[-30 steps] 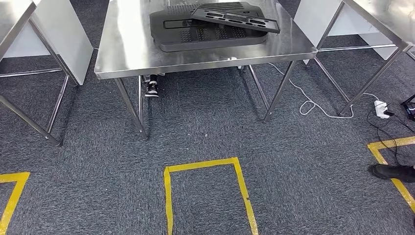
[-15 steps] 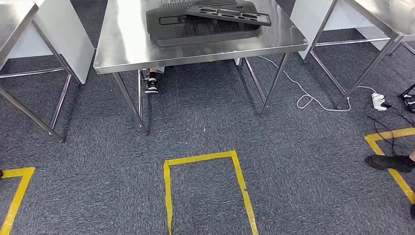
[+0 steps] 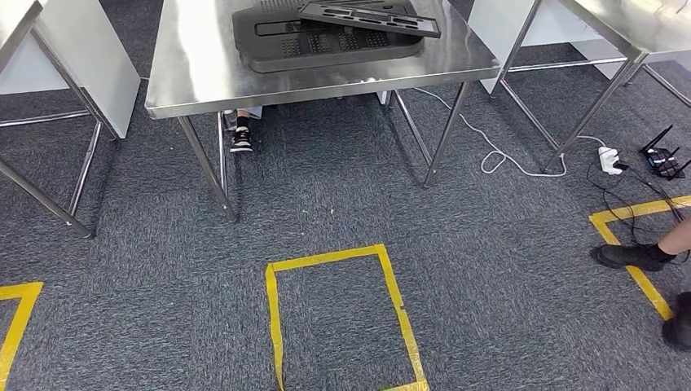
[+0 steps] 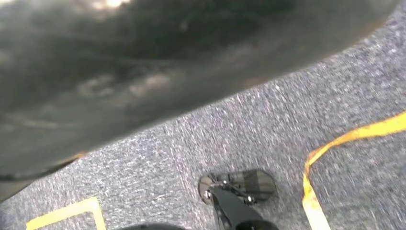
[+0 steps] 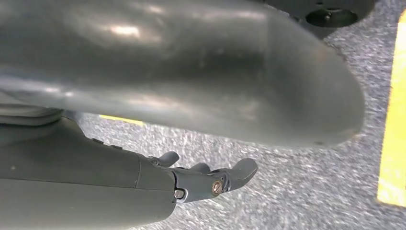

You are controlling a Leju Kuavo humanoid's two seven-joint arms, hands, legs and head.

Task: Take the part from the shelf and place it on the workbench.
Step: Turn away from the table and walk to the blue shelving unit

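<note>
A large black perforated part (image 3: 326, 41) lies on the steel workbench (image 3: 195, 73) straight ahead in the head view. A narrower black slotted frame (image 3: 371, 18) rests on top of it. In the right wrist view my right hand (image 5: 210, 179) hangs over the grey carpet, its fingers stretched out and apart with nothing in them.
Steel tables stand at the left (image 3: 49, 57) and right (image 3: 619, 32). A yellow tape square (image 3: 334, 318) marks the carpet before me. A person's shoe (image 3: 241, 140) shows under the workbench, another person's feet (image 3: 631, 255) at the right. A power strip (image 3: 607, 159) and cables lie nearby.
The whole head picture has shifted: the camera moved, so the workbench and tape square sit higher and further left. The foot at the right shows more only because of this.
</note>
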